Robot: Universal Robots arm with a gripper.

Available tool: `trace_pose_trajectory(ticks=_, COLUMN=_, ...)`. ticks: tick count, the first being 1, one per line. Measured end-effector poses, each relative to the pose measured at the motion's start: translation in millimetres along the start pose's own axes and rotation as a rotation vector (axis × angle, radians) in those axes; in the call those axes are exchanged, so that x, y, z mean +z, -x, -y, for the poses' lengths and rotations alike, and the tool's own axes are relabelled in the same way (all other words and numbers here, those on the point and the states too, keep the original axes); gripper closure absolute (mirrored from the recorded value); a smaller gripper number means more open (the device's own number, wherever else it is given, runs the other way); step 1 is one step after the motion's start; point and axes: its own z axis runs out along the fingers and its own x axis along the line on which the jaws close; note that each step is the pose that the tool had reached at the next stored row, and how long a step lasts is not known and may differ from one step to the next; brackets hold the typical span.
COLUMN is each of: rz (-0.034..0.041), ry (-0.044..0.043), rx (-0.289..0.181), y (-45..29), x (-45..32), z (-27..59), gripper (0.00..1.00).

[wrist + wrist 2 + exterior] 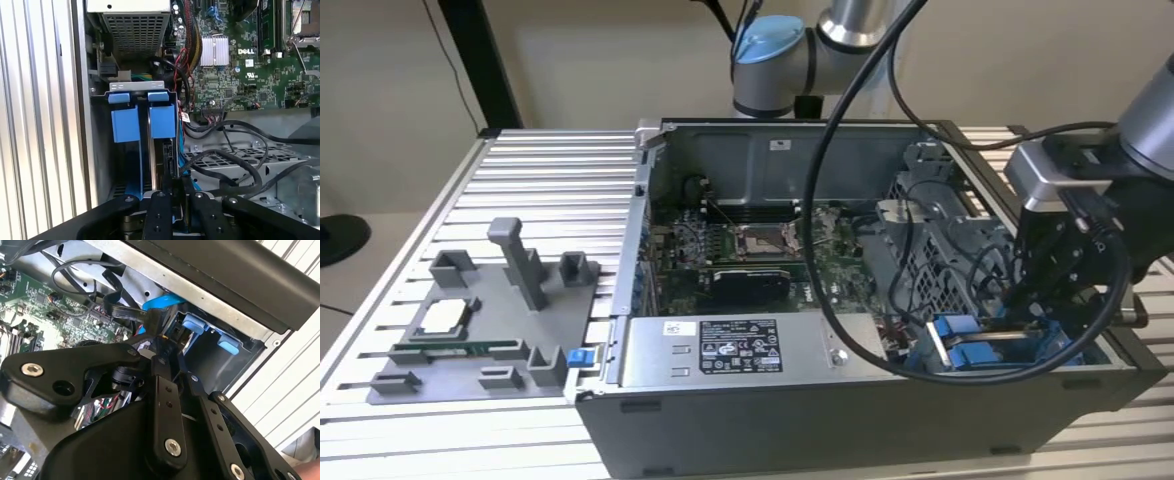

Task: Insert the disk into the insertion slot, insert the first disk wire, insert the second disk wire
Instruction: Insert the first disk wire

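The disk, held in its blue carrier frame (162, 122), stands edge-on inside the insertion slot (136, 86), a grey metal bay with blue clips in the case's front corner (974, 345). My gripper (1027, 305) hangs over that bay, on the exterior view's right. In both wrist views its black fingers (167, 405) converge on a black wire connector (151, 320) right at the disk's edge, and the gripper (161, 347) (172, 187) looks shut on it. The connector's flat black cable (117, 309) runs back toward the motherboard. A blue wire (162, 302) lies just beyond the connector.
The open computer case holds a labelled grey power-supply box (720, 350) and the motherboard (747, 250). Loose black cables (235, 165) loop over the perforated cage beside the bay. A grey fixture tray (467, 320) sits on the slatted table at the exterior view's left.
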Motion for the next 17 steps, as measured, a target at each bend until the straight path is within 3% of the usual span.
trace_pose_trajectory(ticks=8, rz=0.0, ry=-0.0003, rx=0.0, y=-0.7, x=4.1, z=0.1, gripper=1.0)
trace_pose_trajectory(ticks=13, rz=0.0092, ry=0.0005, rx=0.0, y=-0.7, x=4.1, z=0.1, gripper=1.0)
trace_pose_trajectory(ticks=17, rz=0.0268, ry=0.0018, rx=0.0, y=-0.1, x=-2.6, z=0.0, gripper=1.0)
